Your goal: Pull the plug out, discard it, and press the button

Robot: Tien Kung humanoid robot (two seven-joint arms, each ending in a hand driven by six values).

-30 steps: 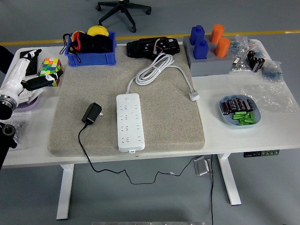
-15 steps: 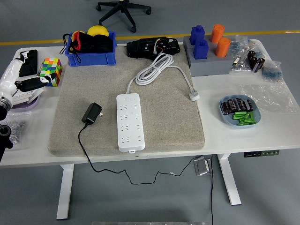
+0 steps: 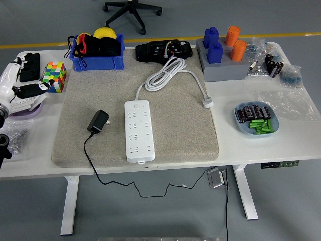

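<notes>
the left hand (image 3: pixel 17 85) has drawn back toward the table's left edge.

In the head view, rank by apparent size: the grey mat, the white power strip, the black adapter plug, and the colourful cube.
1. Grey mat
2. White power strip
3. Colourful cube
4. Black adapter plug

The robot's white-shelled left arm (image 3: pixel 17 85) is cut off by the picture's left edge, but its fingers can be seen, standing open. The button on the white rectangular power strip (image 3: pixel 138 129) is perhaps the small mark at its far end, too small to confirm. The black swivel chair base (image 3: pixel 133 10) is cropped at top.
</notes>
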